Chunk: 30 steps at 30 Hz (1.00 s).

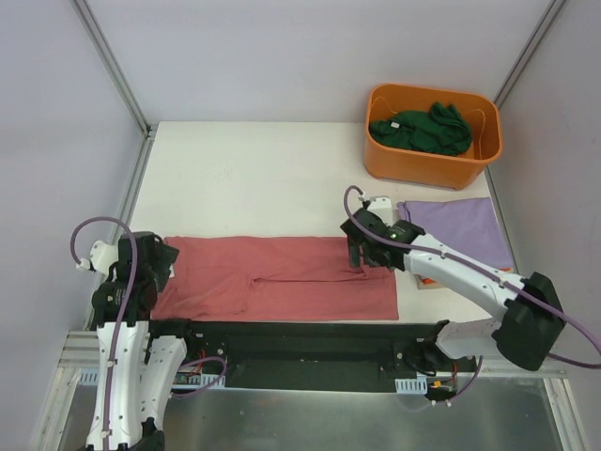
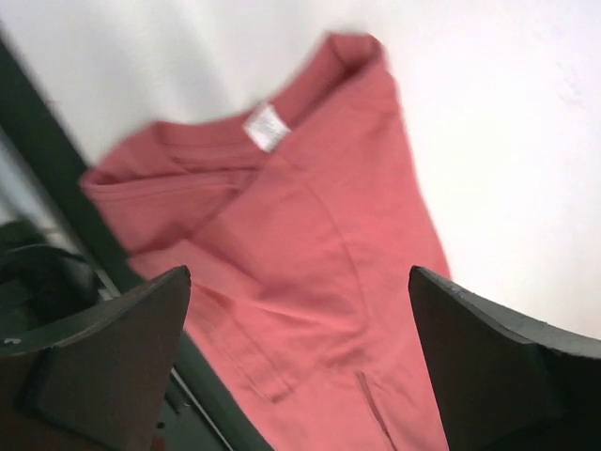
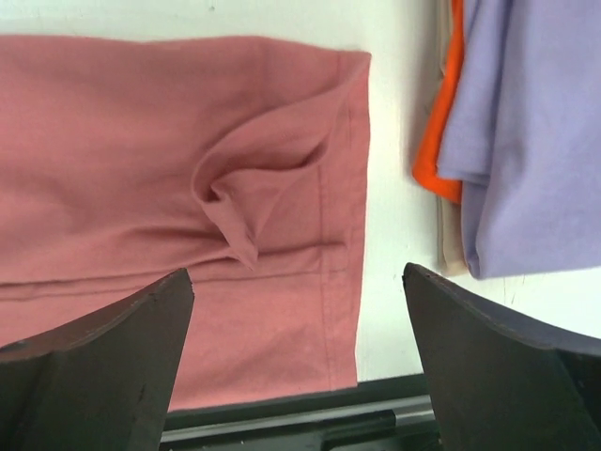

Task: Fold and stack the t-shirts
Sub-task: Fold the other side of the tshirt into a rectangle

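Note:
The red-pink t-shirt [image 1: 282,278] lies folded into a long strip along the table's near edge. My left gripper [image 1: 155,268] is open and empty above its left, collar end [image 2: 282,235]. My right gripper [image 1: 362,258] is open and empty above its right, hem end [image 3: 272,216], where a small fold of cloth stands up. The lavender-purple t-shirt [image 1: 457,230] lies folded at the right on top of the orange one [image 3: 439,132]. The dark green t-shirt [image 1: 423,130] is crumpled in the orange tub [image 1: 413,164].
The tub stands at the back right of the white table [image 1: 254,178]. A black rail [image 1: 310,340] runs along the near edge, just below the red-pink shirt. Metal frame posts [image 1: 113,61] stand at the back corners.

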### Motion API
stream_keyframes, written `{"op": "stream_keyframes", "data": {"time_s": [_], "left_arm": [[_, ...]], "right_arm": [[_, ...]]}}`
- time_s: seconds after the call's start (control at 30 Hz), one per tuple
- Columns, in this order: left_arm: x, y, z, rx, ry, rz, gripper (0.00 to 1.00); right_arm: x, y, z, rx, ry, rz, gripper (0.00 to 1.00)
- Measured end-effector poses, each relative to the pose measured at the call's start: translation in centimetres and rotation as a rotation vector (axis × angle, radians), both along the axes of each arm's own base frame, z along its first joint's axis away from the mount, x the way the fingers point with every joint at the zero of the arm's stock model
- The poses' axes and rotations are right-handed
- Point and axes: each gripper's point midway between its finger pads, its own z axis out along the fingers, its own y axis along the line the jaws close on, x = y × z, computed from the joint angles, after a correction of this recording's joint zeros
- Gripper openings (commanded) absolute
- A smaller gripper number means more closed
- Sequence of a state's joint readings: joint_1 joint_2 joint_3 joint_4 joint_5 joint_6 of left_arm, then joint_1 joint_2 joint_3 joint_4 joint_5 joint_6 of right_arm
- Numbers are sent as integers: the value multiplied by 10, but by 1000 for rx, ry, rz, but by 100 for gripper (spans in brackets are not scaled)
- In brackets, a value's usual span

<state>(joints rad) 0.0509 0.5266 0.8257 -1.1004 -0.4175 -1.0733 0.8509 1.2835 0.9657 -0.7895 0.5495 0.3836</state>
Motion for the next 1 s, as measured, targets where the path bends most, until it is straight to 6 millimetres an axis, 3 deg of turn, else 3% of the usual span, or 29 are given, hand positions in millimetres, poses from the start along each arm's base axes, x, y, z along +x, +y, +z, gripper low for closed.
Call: {"op": "stream_keyframes", "data": {"time_s": [0.13, 0.3, 0.4, 0.53, 0.67, 0.8, 0.9, 1.0], "left_arm": [[40, -29, -6, -97, -38, -172, 99], [76, -49, -54, -194, 109, -277, 99], [85, -54, -88, -229, 201, -289, 99], [84, -51, -116, -232, 284, -279, 99], [83, -43, -130, -201, 326, -252, 99], [79, -33, -137, -174, 350, -218, 99], [77, -27, -139, -158, 358, -196, 99], [77, -27, -140, -158, 358, -196, 99]], "right_arm": [[20, 15, -12, -42, 35, 8, 96], [38, 28, -46, -122, 103, 10, 96], [38, 18, -65, -174, 152, -16, 96], [36, -14, -74, -215, 172, -108, 96], [14, -54, -63, -255, 166, -194, 96], [-3, -82, -34, -218, 98, -265, 96], [-8, -95, -17, -176, 45, -306, 96], [-7, -92, -7, -120, 17, -286, 96]]}}
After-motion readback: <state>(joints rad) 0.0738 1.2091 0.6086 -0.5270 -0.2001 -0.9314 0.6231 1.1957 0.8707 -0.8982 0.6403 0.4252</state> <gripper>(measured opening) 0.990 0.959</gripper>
